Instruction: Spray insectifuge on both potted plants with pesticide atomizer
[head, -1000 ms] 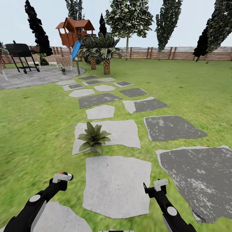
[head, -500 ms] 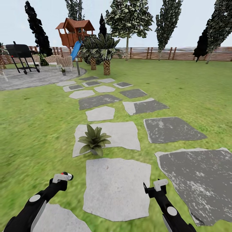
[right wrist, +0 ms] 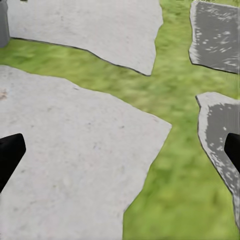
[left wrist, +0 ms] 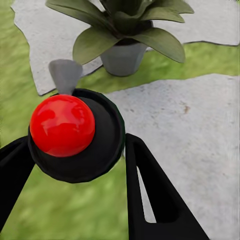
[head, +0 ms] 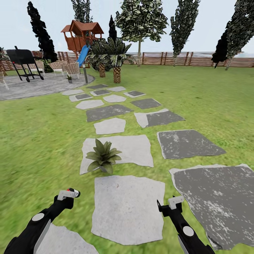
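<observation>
The pesticide atomizer, a slim dark bottle with a pale trigger head, sits clamped between the fingers of the left tool, low at the left of the head view. In the left wrist view a round black part of it carrying a glossy red knob lies between the two black fingers.

Just ahead of it, a potted plant, a low rosette of pointed green leaves in a small grey pot, stands at the near edge of a pale grey stepping stone. A second small potted plant stands far off on the round grey paved patch.

The right tool hangs empty over another pale stone, its fingers spread wide.

Green lawn surrounds the stones, and a brown slatted fence closes the garden behind.
</observation>
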Tool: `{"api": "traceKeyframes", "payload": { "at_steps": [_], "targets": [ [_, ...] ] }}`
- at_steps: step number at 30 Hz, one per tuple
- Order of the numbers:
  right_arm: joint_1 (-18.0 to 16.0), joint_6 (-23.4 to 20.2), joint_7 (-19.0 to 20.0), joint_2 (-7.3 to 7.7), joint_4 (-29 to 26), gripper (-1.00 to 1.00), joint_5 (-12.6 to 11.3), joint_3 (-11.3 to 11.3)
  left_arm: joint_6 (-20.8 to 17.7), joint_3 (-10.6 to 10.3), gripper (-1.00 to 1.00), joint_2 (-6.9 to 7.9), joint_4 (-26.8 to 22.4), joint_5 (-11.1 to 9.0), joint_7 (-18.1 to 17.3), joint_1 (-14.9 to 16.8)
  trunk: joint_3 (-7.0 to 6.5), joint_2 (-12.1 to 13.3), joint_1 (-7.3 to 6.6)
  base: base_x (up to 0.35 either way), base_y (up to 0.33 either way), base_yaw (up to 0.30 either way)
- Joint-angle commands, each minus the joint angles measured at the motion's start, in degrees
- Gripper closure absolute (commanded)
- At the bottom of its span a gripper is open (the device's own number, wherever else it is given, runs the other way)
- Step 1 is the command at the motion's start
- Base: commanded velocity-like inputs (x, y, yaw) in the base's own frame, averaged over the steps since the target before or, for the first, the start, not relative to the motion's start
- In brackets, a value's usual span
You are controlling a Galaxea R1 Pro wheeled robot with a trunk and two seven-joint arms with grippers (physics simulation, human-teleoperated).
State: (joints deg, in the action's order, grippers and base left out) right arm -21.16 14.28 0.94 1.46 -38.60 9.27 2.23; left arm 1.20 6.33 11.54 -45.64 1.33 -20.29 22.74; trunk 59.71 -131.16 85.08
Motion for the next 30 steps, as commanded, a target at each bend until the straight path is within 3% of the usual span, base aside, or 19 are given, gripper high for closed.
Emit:
{"api": "traceKeyframes", "payload": {
  "at_steps": [1, 20, 30],
  "targets": [
    [0.0, 0.1, 0.0, 0.03, 0.0, -1.00, 0.2, 0.1, 0.1, 0.2, 1.00, -0.03, 0.0, 0.2, -0.4, 0.0, -0.14, 0.4, -0.24, 0.000, 0.000, 0.000],
    [0.0, 0.1, 0.0, 0.03, 0.0, -1.00, 0.2, 0.1, 0.1, 0.2, 1.00, -0.03, 0.0, 0.2, -0.4, 0.0, -3.55, 8.0, -4.41, 0.000, 0.000, 0.034],
    [0.0, 0.1, 0.0, 0.03, 0.1, -1.00, 0.2, 0.1, 0.4, 0.2, 1.00, -0.03, -0.8, 0.1, -0.5, 0.0, -3.68, 8.0, -4.41, 0.026, 0.020, 0.235]
  ]
}}
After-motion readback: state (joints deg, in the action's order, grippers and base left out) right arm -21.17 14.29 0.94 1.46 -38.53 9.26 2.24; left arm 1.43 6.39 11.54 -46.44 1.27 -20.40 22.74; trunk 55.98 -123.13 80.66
